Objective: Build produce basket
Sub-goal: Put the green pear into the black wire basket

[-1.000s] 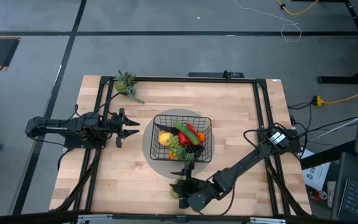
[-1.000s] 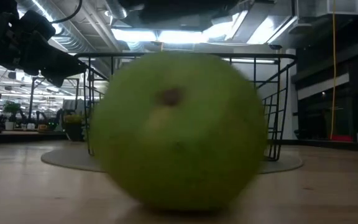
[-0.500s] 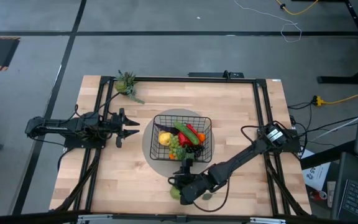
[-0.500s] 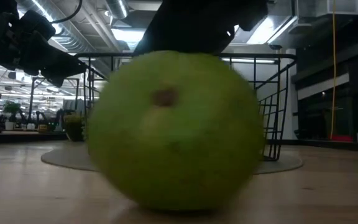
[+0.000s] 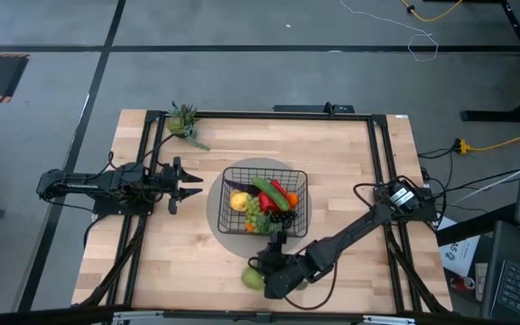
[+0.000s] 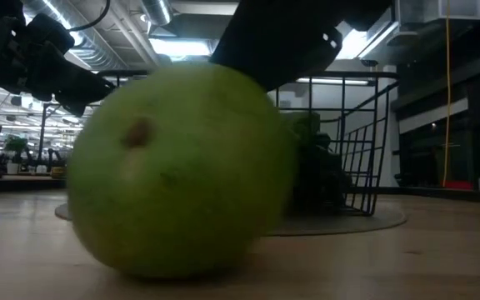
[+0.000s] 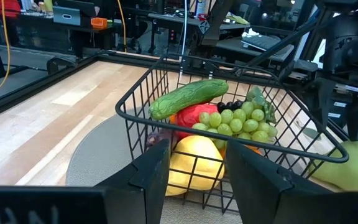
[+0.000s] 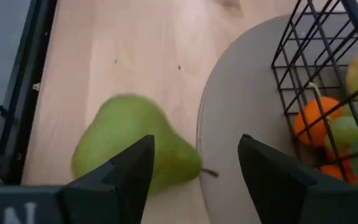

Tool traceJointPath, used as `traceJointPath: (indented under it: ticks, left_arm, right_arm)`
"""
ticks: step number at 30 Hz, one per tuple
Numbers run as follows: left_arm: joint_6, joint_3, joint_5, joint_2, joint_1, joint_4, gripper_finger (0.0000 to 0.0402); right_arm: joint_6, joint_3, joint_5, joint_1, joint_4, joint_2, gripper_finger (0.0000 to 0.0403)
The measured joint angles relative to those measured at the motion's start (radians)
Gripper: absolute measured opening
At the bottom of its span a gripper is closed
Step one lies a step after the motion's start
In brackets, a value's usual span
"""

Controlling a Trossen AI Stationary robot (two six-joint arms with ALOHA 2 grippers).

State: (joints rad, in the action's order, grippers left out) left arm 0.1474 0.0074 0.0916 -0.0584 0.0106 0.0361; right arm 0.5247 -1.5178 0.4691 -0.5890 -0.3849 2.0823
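My right tool (image 8: 191, 180) hangs with its fingers spread wide and holding nothing, just above the green pear (image 8: 129, 149), which lies on the bare counter (image 5: 179, 262) outside the basket (image 5: 264, 203), near its front corner and beside the round grey mat (image 8: 241, 124) under it. Inside the basket sit the cucumber (image 7: 188, 98), green grapes (image 7: 238, 123), a yellow fruit (image 7: 194, 163) and an orange (image 8: 309, 124). My left tool (image 5: 190, 184) waits open to the basket's left, pointing at it.

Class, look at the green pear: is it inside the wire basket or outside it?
Outside. The green pear lies on the bare wood beside the basket, by the open right gripper.
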Motion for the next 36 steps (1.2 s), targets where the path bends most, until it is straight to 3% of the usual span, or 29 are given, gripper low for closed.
traceJointPath:
  ticks: [9,15,36]
  left_arm:
    - [0.0,0.0,0.0,0.0,0.0,0.0,0.0151]
    - [0.0,0.0,0.0,0.0,0.0,0.0,0.0151]
    - [0.0,0.0,0.0,0.0,0.0,0.001,0.0151]
  right_arm:
    - [0.039,0.008,-0.086,-0.025,-0.017,0.012,0.0232]
    - [-0.028,-0.006,0.002,-0.033,-0.021,-0.001,0.0232]
    - [-0.14,-0.017,0.018,-0.03,0.093,-0.005,0.0232]
